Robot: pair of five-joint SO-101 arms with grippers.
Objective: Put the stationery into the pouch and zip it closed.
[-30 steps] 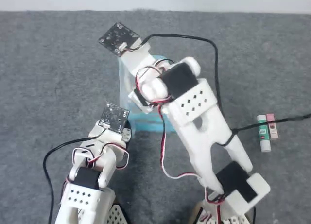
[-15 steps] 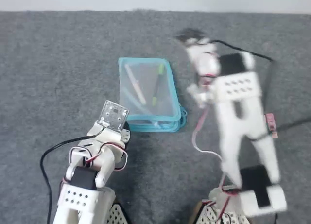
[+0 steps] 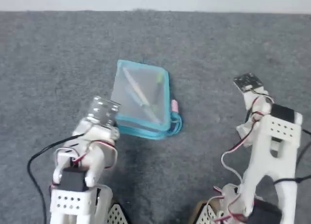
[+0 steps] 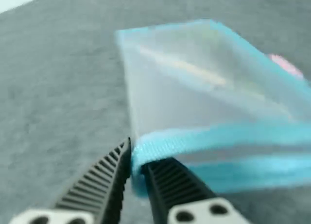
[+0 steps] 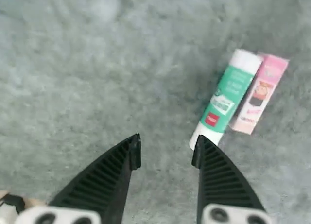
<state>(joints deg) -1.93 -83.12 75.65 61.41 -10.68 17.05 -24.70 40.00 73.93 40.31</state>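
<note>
The left gripper (image 4: 137, 158) is seen closed on the pouch (image 4: 194, 97): its two ribbed black fingers (image 4: 109, 180) are pressed together on the blue fabric trim at one corner, with the trim pinched between the tips. The rest of the pouch extends away from the fingertips, clear-walled and bordered in blue. Through the clear wall, long thin pens (image 3: 141, 94) are made out inside it, one pale and one greenish. Whether the zip is shut cannot be told. A small pink tab (image 4: 286, 66) is seen at the pouch's edge farthest from the fingers; what it is cannot be told.

The right gripper (image 5: 165, 147) is held well apart from the pouch, above the grey mat (image 5: 73, 63). Its fingers (image 5: 109, 170) are spread apart and nothing is held between them. Just beyond one fingertip, the white end of a glue stick (image 5: 226, 100) is found lying on the mat, close to that tip; contact cannot be confirmed. A green label with print is carried on the stick, but the writing is too small to be read. Touching the stick's far side, a pink packet (image 5: 257, 95) is laid parallel to it, with a small picture on it.
</note>
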